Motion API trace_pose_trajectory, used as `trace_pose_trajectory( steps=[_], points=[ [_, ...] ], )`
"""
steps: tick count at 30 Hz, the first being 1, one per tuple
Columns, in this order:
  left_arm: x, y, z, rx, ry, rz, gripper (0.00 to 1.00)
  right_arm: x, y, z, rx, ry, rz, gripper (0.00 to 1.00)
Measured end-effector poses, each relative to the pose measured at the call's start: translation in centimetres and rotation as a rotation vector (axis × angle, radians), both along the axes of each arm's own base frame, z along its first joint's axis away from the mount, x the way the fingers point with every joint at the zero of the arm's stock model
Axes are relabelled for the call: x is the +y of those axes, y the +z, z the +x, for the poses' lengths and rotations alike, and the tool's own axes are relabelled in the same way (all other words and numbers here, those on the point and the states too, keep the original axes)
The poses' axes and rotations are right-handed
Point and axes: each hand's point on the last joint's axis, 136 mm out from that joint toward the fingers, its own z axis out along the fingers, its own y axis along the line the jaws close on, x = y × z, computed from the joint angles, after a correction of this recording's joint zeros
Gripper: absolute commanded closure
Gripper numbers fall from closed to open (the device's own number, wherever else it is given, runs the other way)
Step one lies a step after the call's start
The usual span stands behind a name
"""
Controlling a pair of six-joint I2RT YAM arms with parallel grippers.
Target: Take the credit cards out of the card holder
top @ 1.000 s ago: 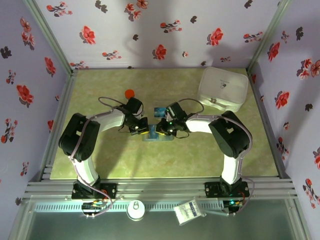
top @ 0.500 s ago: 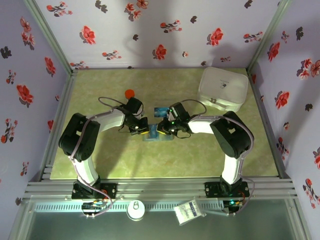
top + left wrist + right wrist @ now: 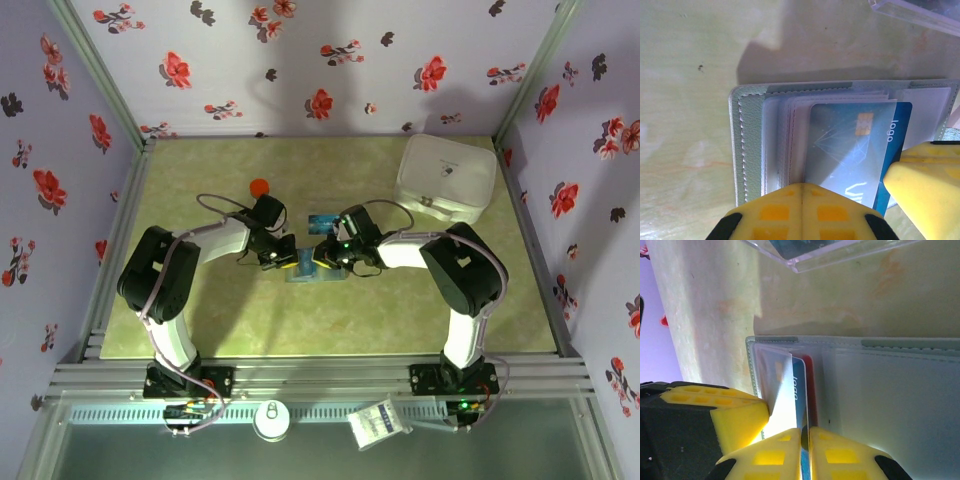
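Observation:
The grey-blue card holder (image 3: 747, 150) lies open on the table (image 3: 200, 320), with clear sleeves inside. A light blue credit card (image 3: 850, 150) sticks partly out of a sleeve. A red credit card (image 3: 810, 385) shows just behind the blue one (image 3: 799, 390). My left gripper (image 3: 802, 186) is shut, its tips pressed down on the holder's sleeves beside the blue card. My right gripper (image 3: 805, 429) is closing on the protruding edge of the blue card. From above, both grippers, left (image 3: 286, 258) and right (image 3: 322, 256), meet over the holder (image 3: 318, 276).
A clear plastic box (image 3: 322, 222) holding a card lies just beyond the holder; its edge also appears in the wrist views (image 3: 920, 12) (image 3: 840, 250). An orange-capped bottle (image 3: 259, 186) stands at the back left. A large white lidded container (image 3: 446, 178) sits at the back right.
My right gripper has closed further and its wrist has edged slightly right. The left arm has not moved.

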Motion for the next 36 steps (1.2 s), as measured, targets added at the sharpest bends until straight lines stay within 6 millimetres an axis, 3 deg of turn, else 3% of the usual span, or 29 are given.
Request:
trace_pose_trajectory(
  steps=[11, 24, 31, 36],
  points=[
    [0.0, 0.0, 0.0, 0.0, 0.0, -0.001, 1.0, -1.1, -0.3, 0.2, 0.007, -0.026, -0.001, 0.95],
    [-0.1, 0.0, 0.0, -0.002, 0.0, -0.004, 1.0, -4.2, 0.8, -0.3, -0.033, -0.026, -0.137, 0.96],
    [-0.1, 0.1, 0.1, -0.002, -0.001, -0.005, 1.0, -4.4, 1.8, -0.1, -0.061, -0.003, -0.192, 0.97],
    [-0.1, 0.3, 0.1, -0.008, 0.0, -0.007, 0.91, -4.1, 2.4, -0.1, -0.081, 0.021, -0.237, 0.96]
  ],
)
